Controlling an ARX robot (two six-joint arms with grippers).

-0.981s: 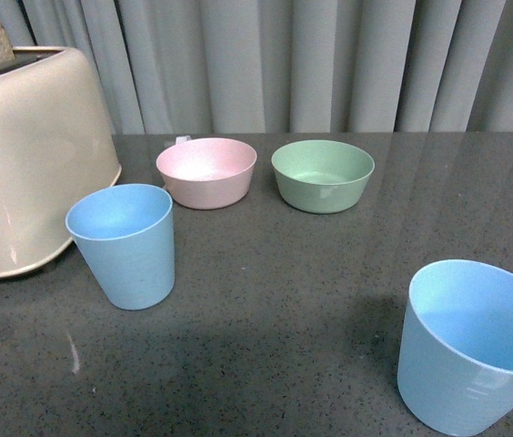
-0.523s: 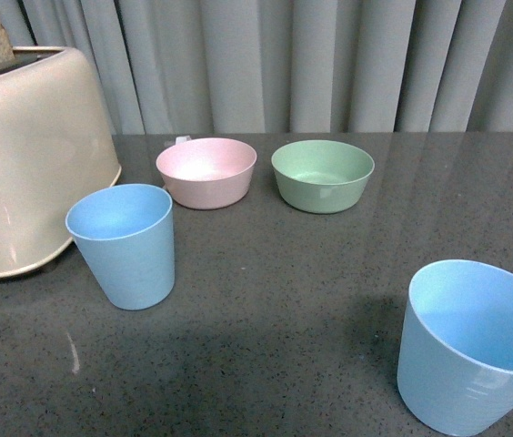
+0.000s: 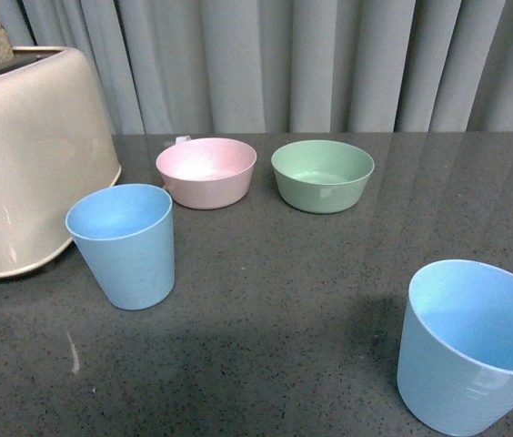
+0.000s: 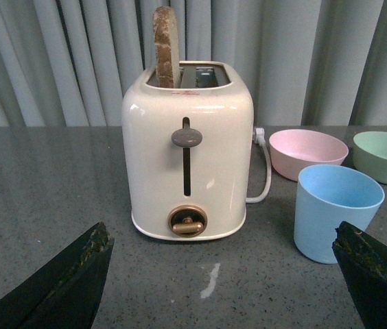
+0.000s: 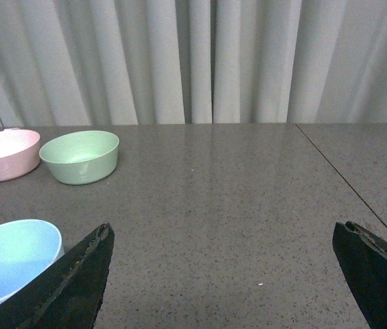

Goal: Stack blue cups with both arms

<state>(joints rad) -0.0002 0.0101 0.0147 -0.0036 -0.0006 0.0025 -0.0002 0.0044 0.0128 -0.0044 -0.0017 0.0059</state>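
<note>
Two light blue cups stand upright and apart on the dark table. One blue cup [image 3: 127, 244] is at the left, beside the toaster; it also shows in the left wrist view as the blue cup [image 4: 336, 211], just beyond one black fingertip [image 4: 375, 271]. The other blue cup [image 3: 468, 344] stands near the front right, and its rim [image 5: 12, 264] shows beside a finger in the right wrist view. My left gripper [image 4: 221, 236] is open with nothing between its fingers. My right gripper [image 5: 221, 236] is open over bare table. Neither arm appears in the front view.
A cream toaster [image 3: 25, 159] with a slice of bread [image 4: 165, 46] stands at the left. A pink bowl [image 3: 206, 171] and a green bowl [image 3: 322, 174] sit at the back, before a grey curtain. A seam [image 5: 348, 181] runs across the table at the right.
</note>
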